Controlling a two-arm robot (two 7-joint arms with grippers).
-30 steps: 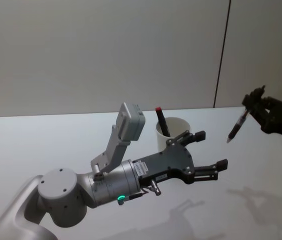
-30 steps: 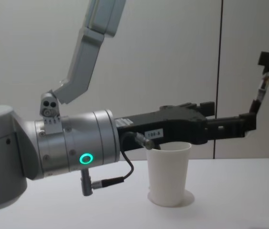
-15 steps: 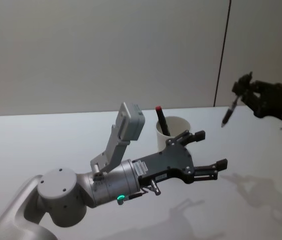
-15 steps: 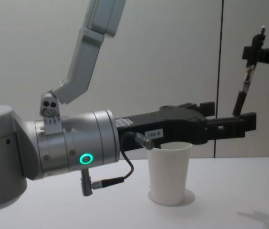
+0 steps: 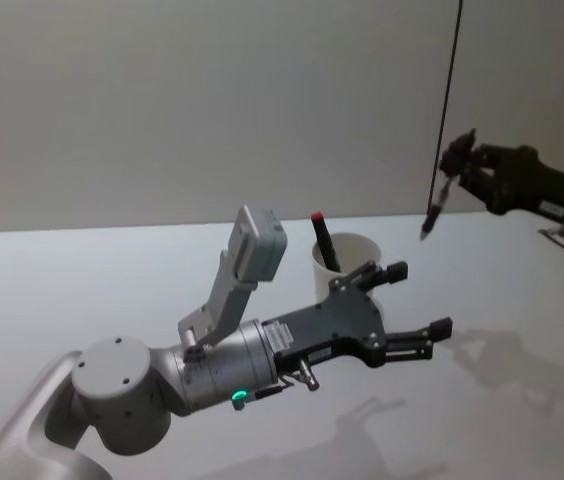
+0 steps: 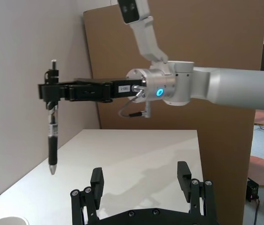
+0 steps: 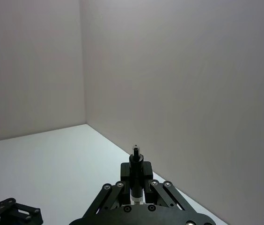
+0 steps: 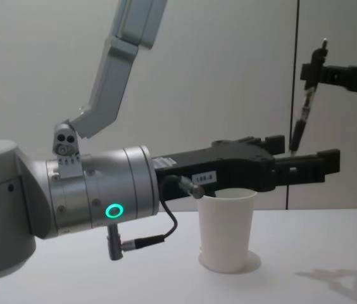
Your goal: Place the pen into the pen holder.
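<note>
Reaching in high from the right, the right end effector clenches the pen near-vertical, tip down; the left end effector hovers released by the pen holder.

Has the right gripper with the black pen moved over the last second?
Yes. In the head view the right gripper, shut on the black pen, has risen and shifted left toward the white paper cup, crossing the dark wall seam.

Plain white smooth desk is running back to the pale wall. Sitting directly on it: one tapered white paper cup pen holder with a rolled rim, standing upright near mid-desk. It is holding a dark pen with a red tip, leaning.
</note>
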